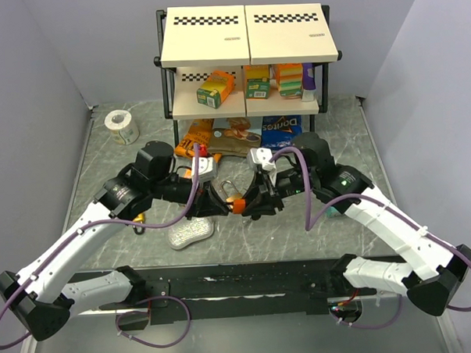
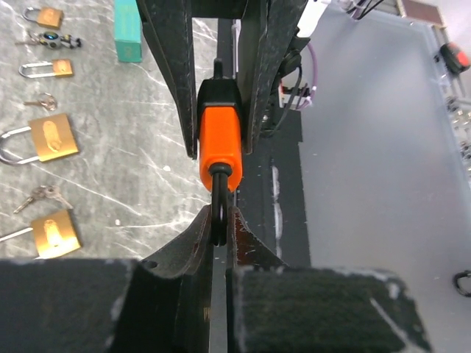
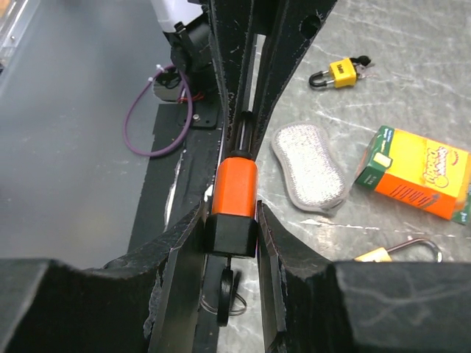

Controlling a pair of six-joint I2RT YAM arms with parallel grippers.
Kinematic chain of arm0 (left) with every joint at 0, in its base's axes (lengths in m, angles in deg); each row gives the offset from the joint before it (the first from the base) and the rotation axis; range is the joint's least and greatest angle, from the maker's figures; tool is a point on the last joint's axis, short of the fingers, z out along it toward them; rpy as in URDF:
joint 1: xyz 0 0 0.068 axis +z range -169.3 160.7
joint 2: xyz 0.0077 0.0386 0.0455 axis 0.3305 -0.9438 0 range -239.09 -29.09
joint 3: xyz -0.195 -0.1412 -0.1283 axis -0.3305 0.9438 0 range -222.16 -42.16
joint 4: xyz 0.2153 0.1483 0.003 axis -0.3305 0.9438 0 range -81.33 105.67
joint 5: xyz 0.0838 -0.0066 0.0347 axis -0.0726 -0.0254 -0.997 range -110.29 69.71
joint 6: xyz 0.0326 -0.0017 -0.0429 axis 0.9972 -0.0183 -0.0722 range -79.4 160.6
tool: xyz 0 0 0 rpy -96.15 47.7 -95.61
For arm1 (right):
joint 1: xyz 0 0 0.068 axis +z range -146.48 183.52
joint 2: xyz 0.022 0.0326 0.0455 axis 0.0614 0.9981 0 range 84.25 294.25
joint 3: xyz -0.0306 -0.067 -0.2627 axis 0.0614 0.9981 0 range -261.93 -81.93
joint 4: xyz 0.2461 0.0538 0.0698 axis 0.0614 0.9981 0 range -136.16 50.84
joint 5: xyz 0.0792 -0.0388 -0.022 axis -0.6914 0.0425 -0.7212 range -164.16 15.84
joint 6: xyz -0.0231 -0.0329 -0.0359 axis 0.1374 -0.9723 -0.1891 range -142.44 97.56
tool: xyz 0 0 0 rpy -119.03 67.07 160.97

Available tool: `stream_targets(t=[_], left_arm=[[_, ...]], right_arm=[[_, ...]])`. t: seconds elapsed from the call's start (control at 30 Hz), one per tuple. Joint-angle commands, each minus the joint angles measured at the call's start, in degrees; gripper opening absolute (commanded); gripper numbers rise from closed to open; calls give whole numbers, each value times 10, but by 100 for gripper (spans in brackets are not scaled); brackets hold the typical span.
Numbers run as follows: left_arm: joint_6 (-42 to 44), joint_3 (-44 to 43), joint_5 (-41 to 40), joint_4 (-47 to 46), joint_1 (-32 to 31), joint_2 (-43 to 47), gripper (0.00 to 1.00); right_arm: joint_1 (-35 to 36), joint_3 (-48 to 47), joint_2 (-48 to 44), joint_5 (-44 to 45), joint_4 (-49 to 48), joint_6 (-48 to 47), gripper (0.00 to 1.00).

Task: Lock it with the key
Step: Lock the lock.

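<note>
Orange-and-black plastic-cased padlock [image 2: 219, 140], one: body clamped in right gripper [image 3: 232, 220], black shackle [image 2: 219, 209] pinched in left gripper [image 2: 219, 224]. Brass padlocks [image 2: 48, 138], four, well apart from it.

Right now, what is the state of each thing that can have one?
Orange padlock: held between both end effectors; shackle edge-on, locked or not unclear.
Key: sticks out of the padlock's base.
Left end effector: shut on the shackle.
Right end effector: shut on the body.
Yellow padlock: shackle closed.
</note>
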Motion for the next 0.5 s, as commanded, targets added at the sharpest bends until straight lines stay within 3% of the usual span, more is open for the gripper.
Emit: stream_targets(t=[0.0,0.23,0.43,0.47], left_arm=[[-46,-14,28,-171,-34,-25,1],[-54,-8,25,-186,-47,-35,1],[-27,22,24,-134,-11,1,1],[-25,26,28,-121,-1,8,1]], right_arm=[[40,-5,34,-33,-132,17,0],[61,-10,54,-35,-179,47,0],[20,-12,31,-37,-97,28,0],[10,-11,28,-39,-77,24,18]])
